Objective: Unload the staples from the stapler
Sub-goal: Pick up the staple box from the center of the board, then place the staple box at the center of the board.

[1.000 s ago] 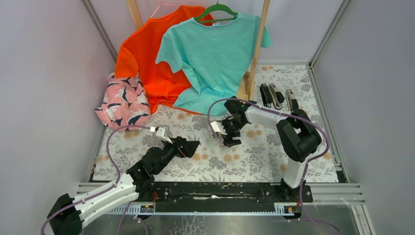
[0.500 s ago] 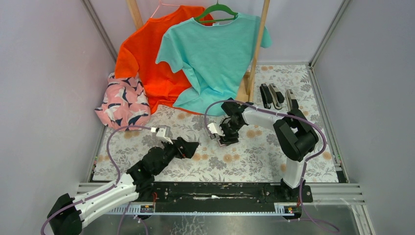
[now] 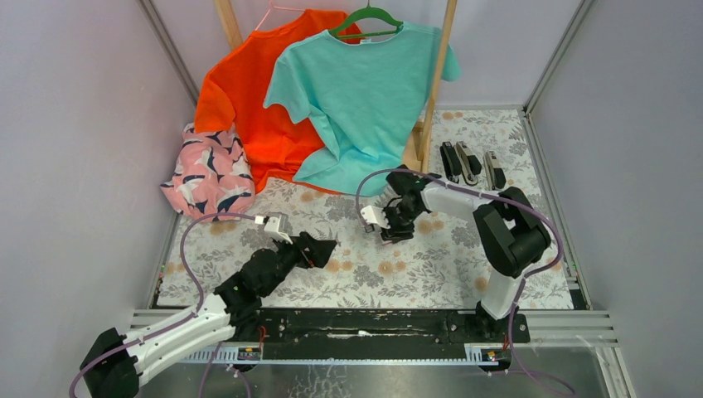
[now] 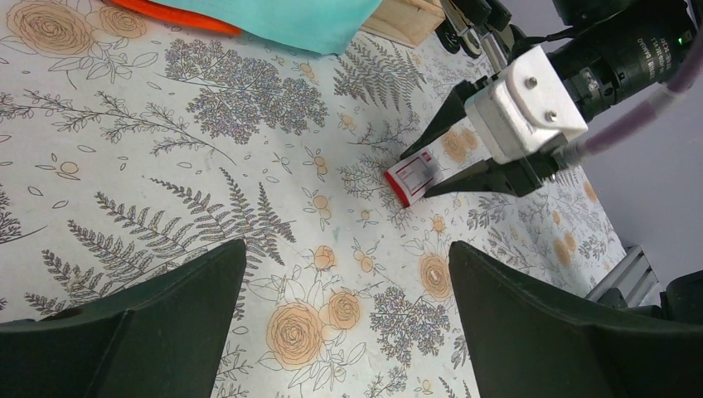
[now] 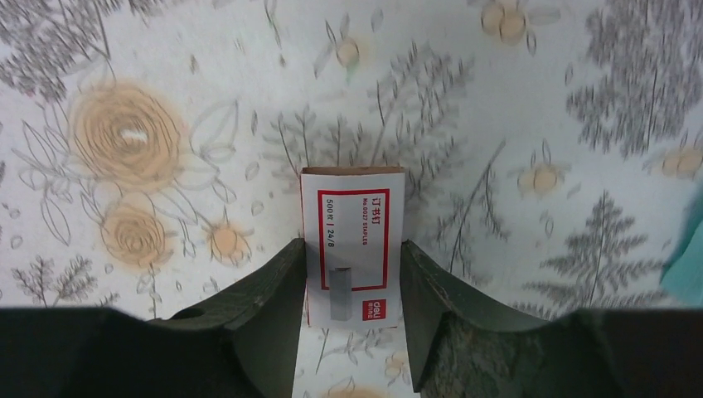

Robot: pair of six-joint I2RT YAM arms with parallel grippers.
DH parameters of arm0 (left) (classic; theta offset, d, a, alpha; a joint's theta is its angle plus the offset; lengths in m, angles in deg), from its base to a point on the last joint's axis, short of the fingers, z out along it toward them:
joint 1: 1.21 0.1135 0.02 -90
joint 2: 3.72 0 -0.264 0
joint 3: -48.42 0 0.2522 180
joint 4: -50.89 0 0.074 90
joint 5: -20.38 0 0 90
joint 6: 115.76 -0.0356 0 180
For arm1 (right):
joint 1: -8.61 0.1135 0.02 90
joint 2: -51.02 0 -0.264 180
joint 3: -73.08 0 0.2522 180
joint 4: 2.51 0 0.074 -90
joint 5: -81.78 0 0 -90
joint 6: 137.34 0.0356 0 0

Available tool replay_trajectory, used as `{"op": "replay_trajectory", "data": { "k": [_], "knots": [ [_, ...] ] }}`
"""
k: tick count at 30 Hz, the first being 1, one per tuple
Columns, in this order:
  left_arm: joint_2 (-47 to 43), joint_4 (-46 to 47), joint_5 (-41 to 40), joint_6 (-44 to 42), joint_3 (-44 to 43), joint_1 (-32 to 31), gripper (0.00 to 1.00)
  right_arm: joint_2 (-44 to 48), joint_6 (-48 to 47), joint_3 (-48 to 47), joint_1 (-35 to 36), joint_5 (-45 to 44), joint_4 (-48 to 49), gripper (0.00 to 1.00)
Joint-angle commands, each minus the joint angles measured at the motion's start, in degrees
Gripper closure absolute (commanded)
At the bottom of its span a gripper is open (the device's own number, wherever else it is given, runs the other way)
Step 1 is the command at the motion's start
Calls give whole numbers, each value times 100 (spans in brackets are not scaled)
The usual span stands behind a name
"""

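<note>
In the middle of the table (image 3: pixel 431 265), the right gripper (image 5: pixel 352 247) was clenched on a small white-and-red box (image 5: pixel 353 224), one finger pressed to each long side and the printed label facing the wrist camera. I could not tell whether the box was resting on the flowered cloth or lifted just off it. Holding it by the long sides made sense to me, since the narrow width fits between the fingers and the box cannot swing.

Near the left, the left gripper (image 4: pixel 346 249) hung released, its fingers spread wide with nothing between them, pointed toward the box as if waiting to help.

The staplers (image 3: pixel 468 163) lay side by side at the far right, just beside the foot of the wooden rack and well apart from both grippers. Apart from the box labelled as staples, no staples showed anywhere in my views. I judged they were inside a stapler, so the unloading itself was not yet begun. The box looked to me like something that went with the staplers, and my next concern was reaching far right.
</note>
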Motion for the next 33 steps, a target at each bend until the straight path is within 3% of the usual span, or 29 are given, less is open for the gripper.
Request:
{"op": "replay_trajectory", "data": {
  "k": [1, 12, 18, 22, 25, 28, 30, 33],
  "knots": [
    [-25, 24, -86, -78, -31, 30, 0, 349, 28, 220, -559, -257, -155, 54],
    [49, 58, -13, -87, -80, 28, 0, 465, -63, 444, -1851, -316, -63, 52],
    [162, 274, 262, -66, -118, 28, 0, 785, 22, 457, -2252, 241, -295, 37],
    [742, 713, 515, 49, -301, 27, 8, 1589, 385, 579, -2321, 751, -493, 29],
    [1606, 714, 522, 166, -761, 28, 26, 2236, 1472, 837, -2335, 767, -175, 25],
    [2770, 195, 446, 278, -1648, -57, 47, 2496, 3310, 962, -2347, -49, 297, 31],
    [3578, -253, 172, 331, -2305, -224, 57, 2482, 4348, 904, -2387, -521, 307, 48],
    [4660, -1039, -640, 504, -3368, -658, 63, 2425, 5016, 847, -2451, -587, 23, 67]
  ]
}}
